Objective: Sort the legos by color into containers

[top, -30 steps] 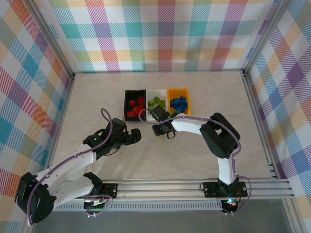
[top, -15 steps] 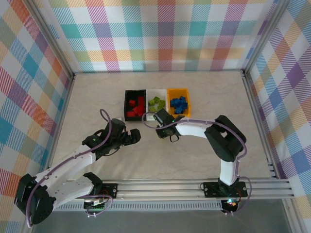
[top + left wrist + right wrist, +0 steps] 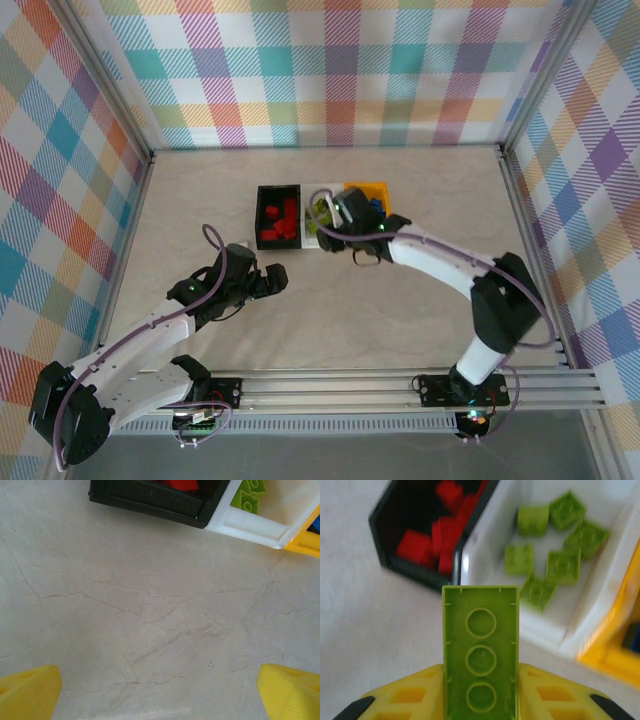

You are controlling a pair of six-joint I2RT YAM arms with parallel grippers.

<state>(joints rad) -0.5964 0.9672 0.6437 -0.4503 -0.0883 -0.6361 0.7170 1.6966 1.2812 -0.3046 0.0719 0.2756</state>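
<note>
The pale table (image 3: 420, 300) carries the black bin (image 3: 278, 188), white bin (image 3: 250, 524) and orange-yellow bin (image 3: 365, 185), side by side and touching. The left claw (image 3: 276, 279) hovers spread wide over bare table near the black bin. The right claw (image 3: 338, 212) pinches a long lime green brick (image 3: 480, 650) — underside toward its camera, it seems — at the white bin's near edge. The right wrist view shows red bricks (image 3: 440, 532) in the black bin and green bricks (image 3: 562, 562) in the white bin. The top view adds blue bricks (image 3: 372, 204) in the orange-yellow bin.

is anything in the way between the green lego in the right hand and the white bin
Nothing visible. The right hand grips a lime green lego, and the open white bin lies just ahead of it. The green legos already inside leave bare floor.
</note>
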